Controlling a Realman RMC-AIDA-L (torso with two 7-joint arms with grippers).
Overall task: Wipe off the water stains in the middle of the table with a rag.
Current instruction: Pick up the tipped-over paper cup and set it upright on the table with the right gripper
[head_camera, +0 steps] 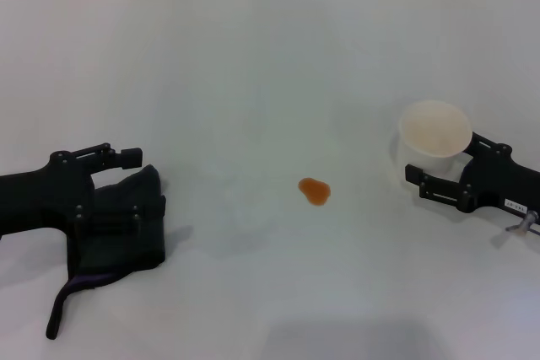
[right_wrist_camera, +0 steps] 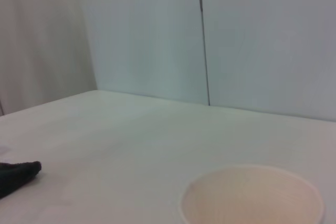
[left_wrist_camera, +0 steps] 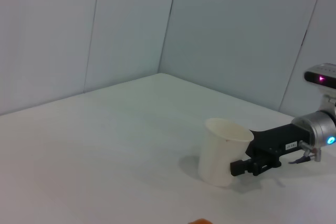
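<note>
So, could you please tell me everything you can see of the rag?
The rag is a soft, dark navy to black cloth lying crumpled on the white table, on the robot's left. A purplish hem shows along its near edge, and a thin dark tail trails from it toward the robot. The left gripper lies over it, one finger beyond its far edge; it is not gripping the cloth. The orange stain lies apart, to its right.
</note>
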